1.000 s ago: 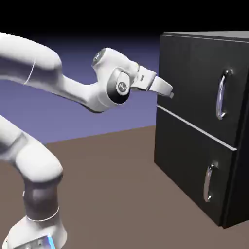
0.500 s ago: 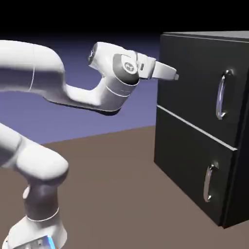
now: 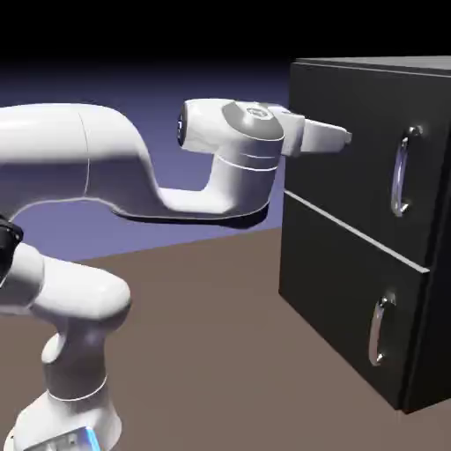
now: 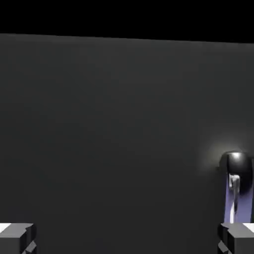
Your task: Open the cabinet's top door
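Step in hand, as judged: approach to the top door (image 3: 339, 132), upper part of the cabinet (image 3: 352, 308). Jaws (image 3: 349, 137) spread wide, nothing between them. Next move should align them around the chrome handle (image 3: 400, 172). Hand view alone shows both fingertips (image 4: 19, 239); exterior view alone, the lower door (image 3: 339, 304).

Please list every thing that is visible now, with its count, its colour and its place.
cabinet: one, black, at the exterior view's right
top door: one, black, upper part of the cabinet's front, closed
lower door: one, black, under the top door, closed
top door's handle: one, chrome, upright
lower door's handle: one, chrome, upright
light strip: one, pale, between the doors
table: one, brown, below
arm: one, white, exterior view's left
gripper: one, grey fingertips, open, near the top door
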Motion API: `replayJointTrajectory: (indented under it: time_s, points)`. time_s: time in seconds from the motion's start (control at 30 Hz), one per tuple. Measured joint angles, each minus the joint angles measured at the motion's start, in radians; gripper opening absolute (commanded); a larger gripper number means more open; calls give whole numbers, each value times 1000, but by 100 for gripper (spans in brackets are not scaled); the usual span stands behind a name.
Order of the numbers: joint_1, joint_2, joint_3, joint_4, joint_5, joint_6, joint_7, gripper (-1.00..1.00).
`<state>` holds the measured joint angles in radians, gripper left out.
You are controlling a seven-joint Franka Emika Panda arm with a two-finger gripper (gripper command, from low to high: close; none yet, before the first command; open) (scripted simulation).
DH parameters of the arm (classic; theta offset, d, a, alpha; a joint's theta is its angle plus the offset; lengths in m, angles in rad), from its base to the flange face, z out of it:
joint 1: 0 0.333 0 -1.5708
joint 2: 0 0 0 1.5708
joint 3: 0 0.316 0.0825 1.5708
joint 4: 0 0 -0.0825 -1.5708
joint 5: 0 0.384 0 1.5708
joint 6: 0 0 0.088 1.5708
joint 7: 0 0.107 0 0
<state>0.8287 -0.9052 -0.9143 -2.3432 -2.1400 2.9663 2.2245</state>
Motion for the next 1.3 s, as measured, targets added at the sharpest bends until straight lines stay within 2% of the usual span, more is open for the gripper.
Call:
replayJointTrajectory:
  time_s: [0.5,0.57,0.7,0.73,0.8,1.3]
  points:
    - [249,-102,-279,142,-652,-22,452,100]
    - [253,-104,-284,145,-664,-22,460,100]
    - [398,-75,-365,258,-673,-34,459,100]
    - [432,-68,-384,284,-675,-37,459,-100]
    - [433,-68,-384,284,-675,-37,459,-100]
    - [-111,-103,37,-217,-410,-354,431,-100]
